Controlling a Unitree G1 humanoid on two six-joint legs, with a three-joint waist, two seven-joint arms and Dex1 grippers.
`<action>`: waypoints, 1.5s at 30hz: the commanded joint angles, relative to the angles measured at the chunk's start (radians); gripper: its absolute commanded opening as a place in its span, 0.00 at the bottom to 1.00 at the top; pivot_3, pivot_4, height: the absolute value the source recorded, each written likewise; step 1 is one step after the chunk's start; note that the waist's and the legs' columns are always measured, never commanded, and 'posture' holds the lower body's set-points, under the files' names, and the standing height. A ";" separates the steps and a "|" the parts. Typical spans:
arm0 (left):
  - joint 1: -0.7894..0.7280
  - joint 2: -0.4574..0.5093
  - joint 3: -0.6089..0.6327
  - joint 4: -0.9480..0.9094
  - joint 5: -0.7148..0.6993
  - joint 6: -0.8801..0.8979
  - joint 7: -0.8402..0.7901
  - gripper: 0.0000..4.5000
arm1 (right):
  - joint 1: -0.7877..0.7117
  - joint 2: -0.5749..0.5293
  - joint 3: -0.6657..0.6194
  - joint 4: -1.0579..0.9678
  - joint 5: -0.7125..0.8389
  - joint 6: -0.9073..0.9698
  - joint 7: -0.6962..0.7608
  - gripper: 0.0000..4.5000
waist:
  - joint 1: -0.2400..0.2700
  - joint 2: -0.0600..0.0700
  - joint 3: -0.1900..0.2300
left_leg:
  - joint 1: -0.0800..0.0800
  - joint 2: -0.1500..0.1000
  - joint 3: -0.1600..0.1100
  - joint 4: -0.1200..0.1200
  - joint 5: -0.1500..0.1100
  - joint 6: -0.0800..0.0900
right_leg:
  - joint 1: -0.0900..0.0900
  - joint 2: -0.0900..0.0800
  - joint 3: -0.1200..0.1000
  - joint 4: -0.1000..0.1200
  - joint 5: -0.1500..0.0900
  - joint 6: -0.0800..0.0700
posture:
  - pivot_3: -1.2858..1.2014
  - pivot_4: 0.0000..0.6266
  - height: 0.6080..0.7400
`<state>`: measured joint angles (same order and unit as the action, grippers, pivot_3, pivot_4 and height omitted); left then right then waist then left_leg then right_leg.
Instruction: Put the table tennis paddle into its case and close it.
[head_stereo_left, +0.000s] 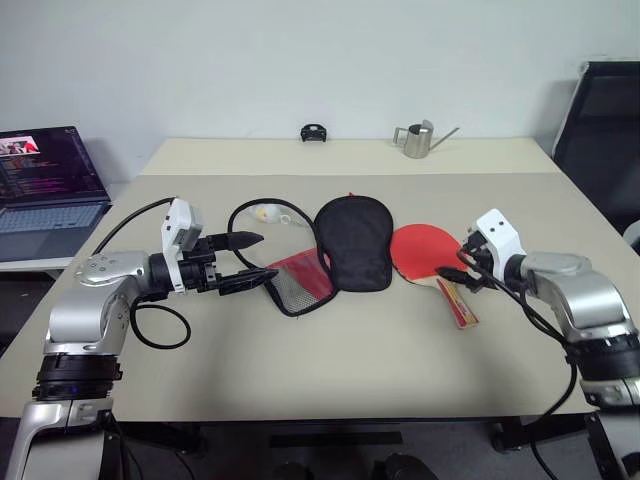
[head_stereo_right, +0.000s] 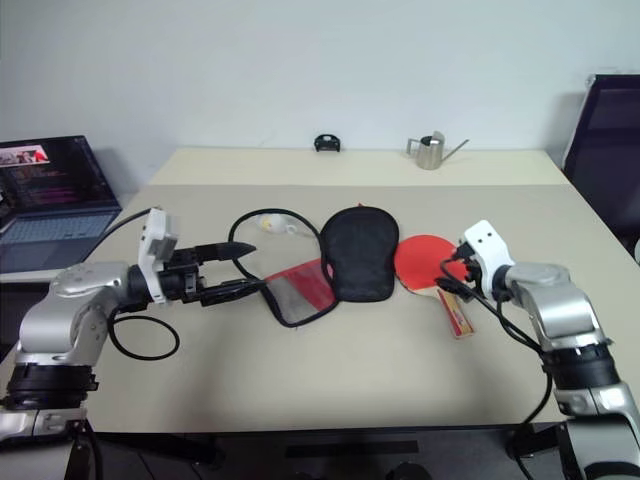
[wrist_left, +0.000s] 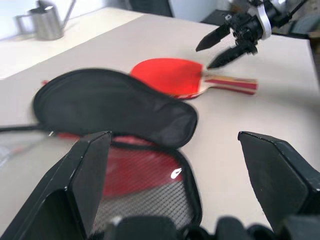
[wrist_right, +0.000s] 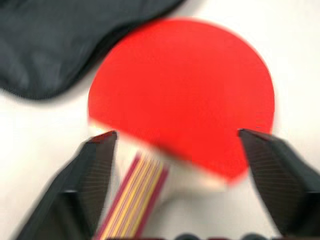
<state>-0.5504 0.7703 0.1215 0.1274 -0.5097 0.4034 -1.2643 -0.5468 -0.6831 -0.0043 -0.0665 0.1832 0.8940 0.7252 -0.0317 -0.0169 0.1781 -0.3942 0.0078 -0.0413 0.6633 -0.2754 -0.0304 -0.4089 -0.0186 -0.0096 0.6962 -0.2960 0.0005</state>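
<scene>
Paddle (head_stereo_left: 425, 253) lies flat on the beige worktop (head_stereo_left: 350, 360), red face up, its striped wooden handle pointing toward the near right edge, and its round blade sits just beside the case (head_stereo_left: 345, 245), whose black flap partly overlaps the blade's left rim. The case lies opened out at the middle of the worktop: the black half rests on the right, while the red half with the mesh pocket (head_stereo_left: 300, 285) spreads toward the left. A small white ball lies within the black rim of the case's red half. The right tool (head_stereo_left: 462, 272) hovers just above the paddle's handle with its fingers spread wide, gripping nothing. The left tool (head_stereo_left: 240, 262) hangs near the red half of the case, its fingers likewise spread and empty. A small metal watering can (head_stereo_left: 415, 140) stands at the far edge, and a laptop (head_stereo_left: 45, 185) sits off to the left.
</scene>
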 joint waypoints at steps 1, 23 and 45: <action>-0.046 -0.007 -0.008 -0.052 -0.024 -0.006 -0.025 0.99 | 0.042 -0.015 -0.068 -0.128 0.041 0.085 -0.031 0.99 | -0.001 0.000 0.000 | 0.000 0.000 0.000 0.000 0.000 0.000 | 0.000 0.000 0.000 0.000 0.000 0.000 | 0.52 0.24 1.00; -0.103 -0.026 -0.033 0.011 0.017 -0.042 -0.051 0.99 | 0.099 0.193 -0.035 -0.053 -0.022 0.165 -0.370 0.99 | 0.001 -0.001 0.000 | 0.003 0.000 0.000 0.000 0.000 0.000 | 0.003 0.000 0.000 0.001 0.000 0.000 | 0.52 0.24 1.00; -0.042 0.003 0.027 -0.012 0.004 -0.044 0.003 0.99 | 0.055 0.264 -0.142 0.057 -0.062 0.116 -0.574 0.24 | 0.004 -0.008 -0.003 | 0.020 0.000 0.000 0.001 0.000 0.000 | 0.020 0.000 0.000 0.000 0.000 0.001 | 0.52 0.24 1.00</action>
<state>-0.5909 0.7526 0.1099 0.1533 -0.4885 0.3652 -1.2705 -0.4824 -0.3856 -0.0753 -0.0432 0.1771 1.0284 0.2172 -0.0281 -0.0245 0.1753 -0.3740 0.0070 -0.0418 0.6646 -0.2751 -0.0305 -0.3886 -0.0185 -0.0093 0.6959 -0.2957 0.0016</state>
